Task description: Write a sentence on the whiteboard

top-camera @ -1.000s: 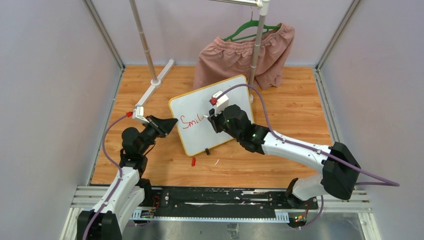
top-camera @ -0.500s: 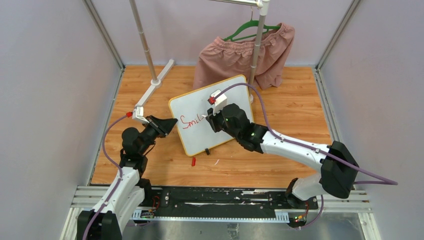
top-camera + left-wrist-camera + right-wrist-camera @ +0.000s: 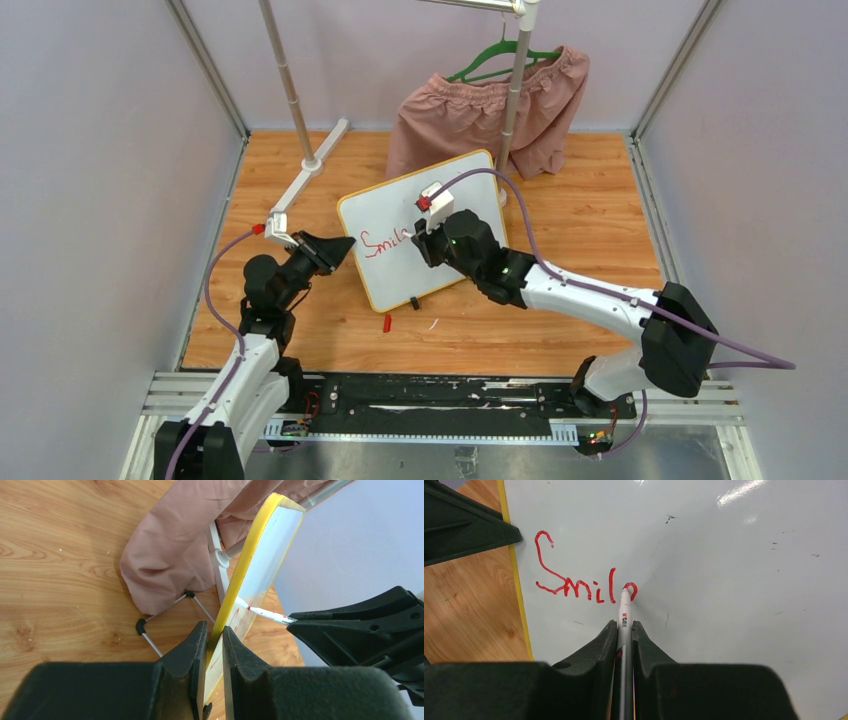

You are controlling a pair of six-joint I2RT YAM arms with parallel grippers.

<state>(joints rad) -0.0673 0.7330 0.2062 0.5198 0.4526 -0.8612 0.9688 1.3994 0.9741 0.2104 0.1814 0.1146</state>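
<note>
The whiteboard (image 3: pixel 470 195), white with a yellow rim, stands tilted on the wooden table. My left gripper (image 3: pixel 345 245) is shut on its left edge; in the left wrist view the jaws (image 3: pixel 215 630) pinch the yellow rim (image 3: pixel 250 555). My right gripper (image 3: pixel 418 240) is shut on a white marker (image 3: pixel 624 615), whose red tip touches the board (image 3: pixel 724 580). The sentence (image 3: pixel 574 587) reads "Smil" in red, with a small loop forming at the tip. The marker (image 3: pixel 262 612) also shows in the left wrist view.
Pink shorts (image 3: pixel 490 115) hang on a green hanger from a white rack behind the board. The rack's pole (image 3: pixel 290 90) and foot (image 3: pixel 320 160) stand at the back left. A small red cap (image 3: pixel 387 322) lies in front of the board. Grey walls close both sides.
The right gripper has shifted slightly left along the board with the marker, and the red writing has grown by a stroke. The left gripper and the board have stayed put.
</note>
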